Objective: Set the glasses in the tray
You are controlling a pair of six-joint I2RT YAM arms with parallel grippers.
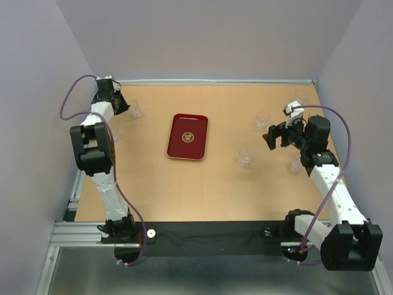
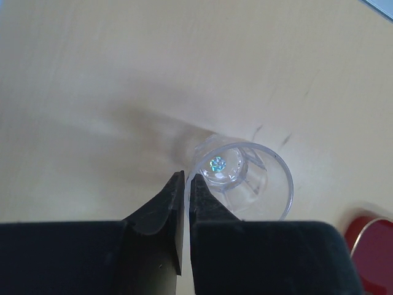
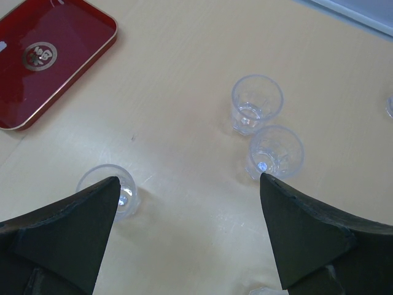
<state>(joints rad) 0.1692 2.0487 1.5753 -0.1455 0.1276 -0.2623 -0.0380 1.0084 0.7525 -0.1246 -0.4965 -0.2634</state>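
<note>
The dark red tray (image 1: 187, 136) lies mid-table; it also shows in the right wrist view (image 3: 49, 58), and one corner shows in the left wrist view (image 2: 368, 239). My left gripper (image 1: 120, 104) is at the far left. Its jaws (image 2: 187, 175) are pinched on the wall of a clear glass (image 2: 245, 175), seen in the top view (image 1: 135, 109). My right gripper (image 1: 279, 135) is wide open and empty (image 3: 189, 179), above bare wood. Around it stand glasses: two close together (image 3: 256, 103) (image 3: 276, 152) and one (image 3: 109, 187) partly behind my left finger.
More glasses stand on the right half of the table (image 1: 263, 120) (image 1: 246, 157) (image 1: 296, 163). A faint glass (image 1: 116, 132) sits by the left arm. Purple walls close the table at the back and sides. Cables loop off both arms.
</note>
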